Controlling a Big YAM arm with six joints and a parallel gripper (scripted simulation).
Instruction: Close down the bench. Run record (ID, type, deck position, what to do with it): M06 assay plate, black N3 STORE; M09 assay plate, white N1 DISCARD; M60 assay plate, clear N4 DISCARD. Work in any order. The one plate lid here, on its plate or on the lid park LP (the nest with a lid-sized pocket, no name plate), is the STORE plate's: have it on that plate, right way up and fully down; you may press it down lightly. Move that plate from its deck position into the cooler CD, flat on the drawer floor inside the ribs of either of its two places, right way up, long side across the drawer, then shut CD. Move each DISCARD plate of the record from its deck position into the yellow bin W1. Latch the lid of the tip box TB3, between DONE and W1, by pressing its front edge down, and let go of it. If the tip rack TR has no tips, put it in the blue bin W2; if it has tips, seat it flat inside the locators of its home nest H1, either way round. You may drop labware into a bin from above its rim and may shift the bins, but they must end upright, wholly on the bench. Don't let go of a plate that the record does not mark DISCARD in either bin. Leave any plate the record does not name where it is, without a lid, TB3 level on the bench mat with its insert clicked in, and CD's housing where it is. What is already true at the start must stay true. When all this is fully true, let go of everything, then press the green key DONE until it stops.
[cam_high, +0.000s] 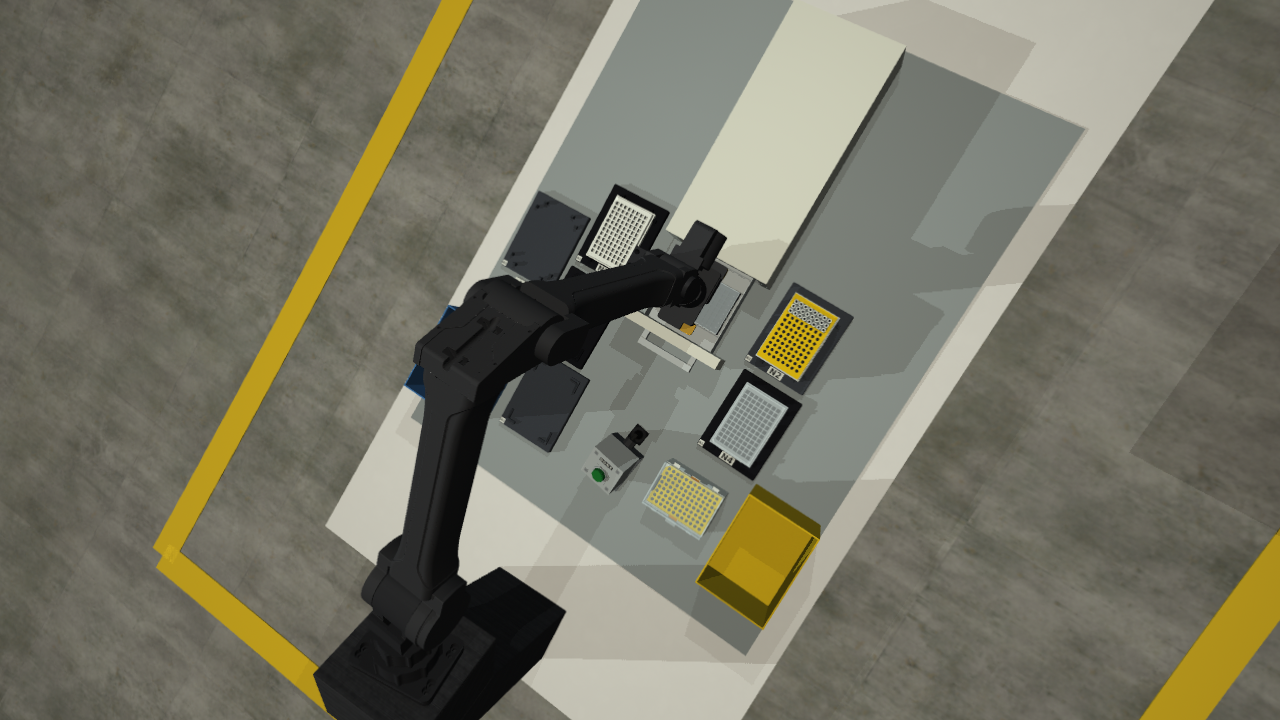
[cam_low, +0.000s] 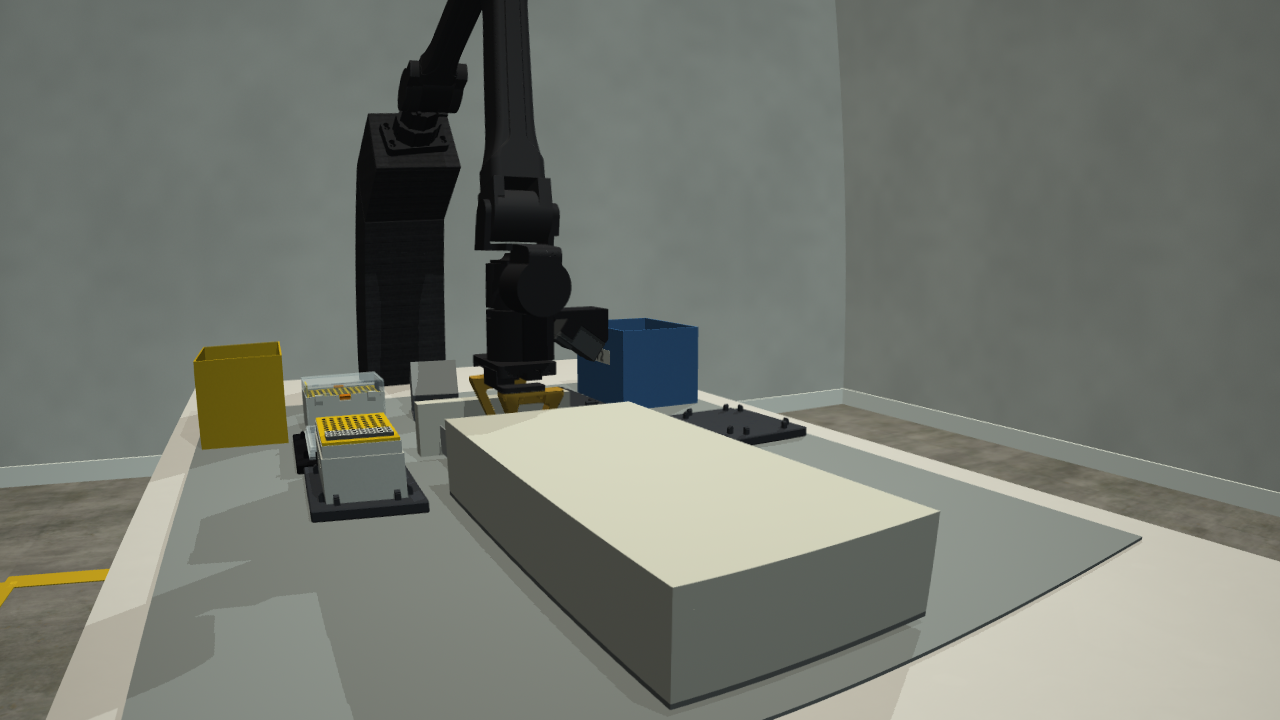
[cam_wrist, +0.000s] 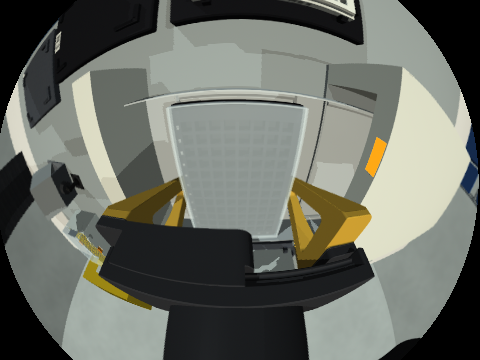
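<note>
Gripper (cam_wrist: 238, 220) clamped across the short sides of the lidded plate (cam_wrist: 236, 163) — we see its long axis running straight away from the wrist, over the open cooler drawer (cam_high: 684, 351) at mid-bench, beside the cream cooler housing (cam_high: 787, 143). Lid translucent, smooth, rectangular; well grid faint beneath.

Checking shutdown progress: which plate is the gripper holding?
The plate at the drawer, clamped between the gripper's yellow fingers. The white plate and the clear plate lie apart, ungripped.
</note>
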